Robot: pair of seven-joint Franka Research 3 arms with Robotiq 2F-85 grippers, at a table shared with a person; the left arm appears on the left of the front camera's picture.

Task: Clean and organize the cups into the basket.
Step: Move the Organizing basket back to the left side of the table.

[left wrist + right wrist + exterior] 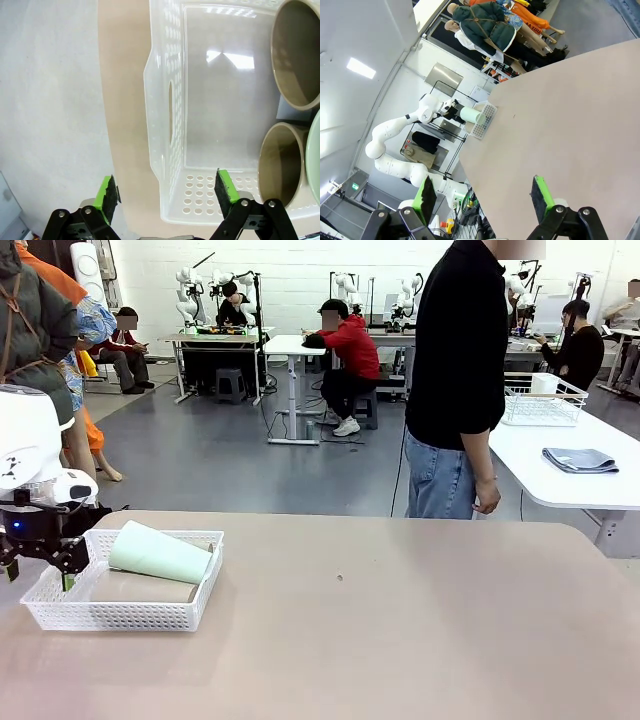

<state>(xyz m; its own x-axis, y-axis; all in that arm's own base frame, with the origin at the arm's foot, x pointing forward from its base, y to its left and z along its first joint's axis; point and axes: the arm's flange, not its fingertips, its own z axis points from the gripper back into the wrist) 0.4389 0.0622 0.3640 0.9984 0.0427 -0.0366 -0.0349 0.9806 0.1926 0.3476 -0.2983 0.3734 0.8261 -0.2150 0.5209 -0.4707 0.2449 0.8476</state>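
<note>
1. Front view: the white lattice basket (125, 615) sits at the far left of the table (400, 620). A pale mint green cup (160, 553) lies on its side across the top, its wide mouth pointing left and its narrow base propped on the right rim. Under it a tan-brown cup (140, 587) lies flat on the basket floor. The green one probably rides high because the cups below leave it no floor space. The left gripper (40, 565) hangs at the basket's left end with nothing between its pads. A person (460, 380) stands at the far side, hand hanging down, taking no part.

2. Left wrist view: the left gripper (167, 192) looks down with its jaws spread wide and empty, one green pad over bare table, the other over the basket, past the end wall with the handle cut-out. Two tan-brown cup mouths (280, 165) show at the right with the green rim at the edge, and the rest of the basket floor (220, 100) is bare. The cups lie lengthwise because they are about as long as the basket is wide. All three seem to be inside, so I judge the sorting is done or nearly so.

3. Right wrist view: the right gripper (482, 192) is held above the bare near-right table, jaws fully apart and gripping nothing. Far off stands the basket (482, 125) with the green cup (470, 115) in it.
</note>
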